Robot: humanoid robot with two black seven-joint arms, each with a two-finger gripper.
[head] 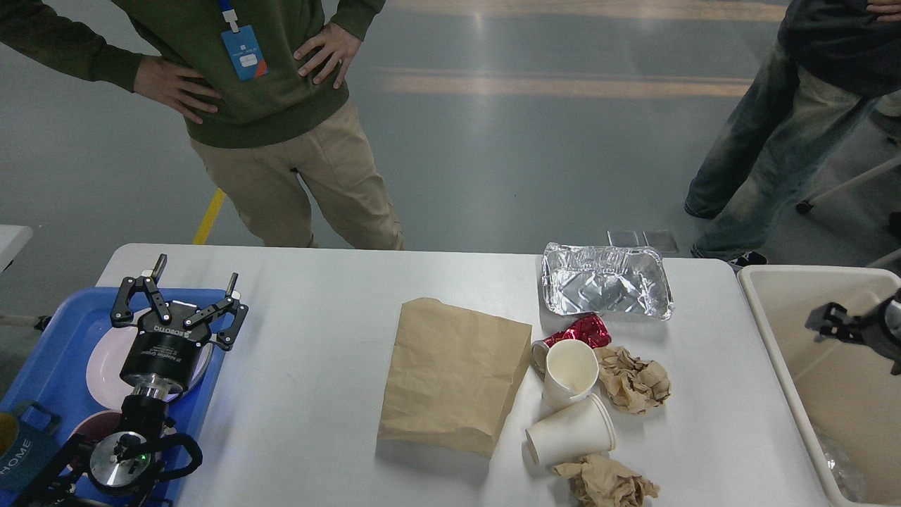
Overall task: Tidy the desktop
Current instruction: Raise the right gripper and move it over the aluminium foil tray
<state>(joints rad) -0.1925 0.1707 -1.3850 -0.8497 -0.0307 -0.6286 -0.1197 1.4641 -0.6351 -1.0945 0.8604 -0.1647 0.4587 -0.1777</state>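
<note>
The white desktop carries a flat brown paper bag, an empty foil tray, a red wrapper, an upright paper cup, a paper cup on its side and two crumpled brown paper balls. My left gripper is open and empty above the blue tray's far right corner. My right gripper is a small dark shape above the beige bin; I cannot tell its fingers apart. Crumpled foil lies in the bin's bottom.
The blue tray at the left holds plates and a mug. One person stands at the table's far edge. Another person stands at the far right.
</note>
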